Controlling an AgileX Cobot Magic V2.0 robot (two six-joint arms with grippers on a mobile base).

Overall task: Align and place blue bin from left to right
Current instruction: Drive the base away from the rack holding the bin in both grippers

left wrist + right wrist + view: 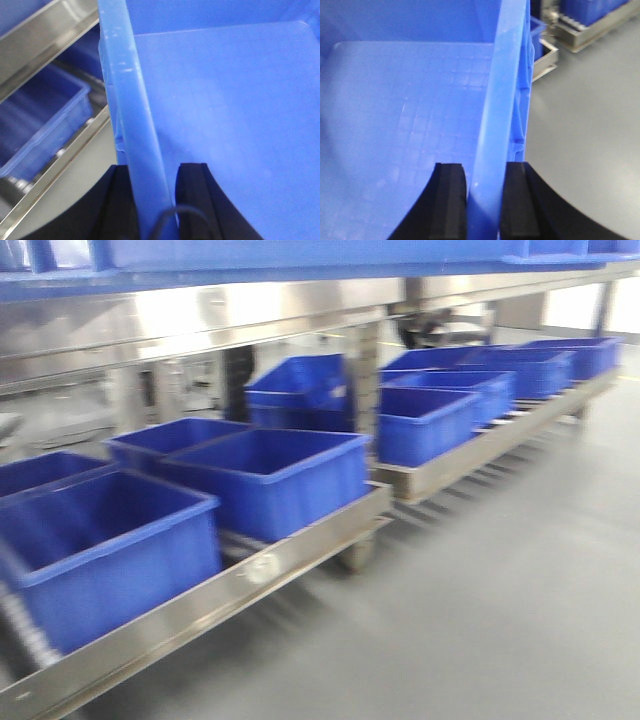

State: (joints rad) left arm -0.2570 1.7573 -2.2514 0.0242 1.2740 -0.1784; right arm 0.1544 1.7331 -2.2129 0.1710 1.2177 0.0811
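Observation:
The blue bin shows only as a light-blue strip along the top of the front view, above the rack. In the left wrist view my left gripper is shut on its thick left rim, and the bin's smooth floor spreads to the right. In the right wrist view my right gripper is shut on the opposite rim, one black finger on each side. The bin's gridded floor lies to the left. The bin's outer walls are mostly hidden.
Several deep-blue bins sit in a row on a low steel roller rack running from near left to far right. A steel post stands mid-rack. Grey floor lies to the right. A rack bin shows below the left rim.

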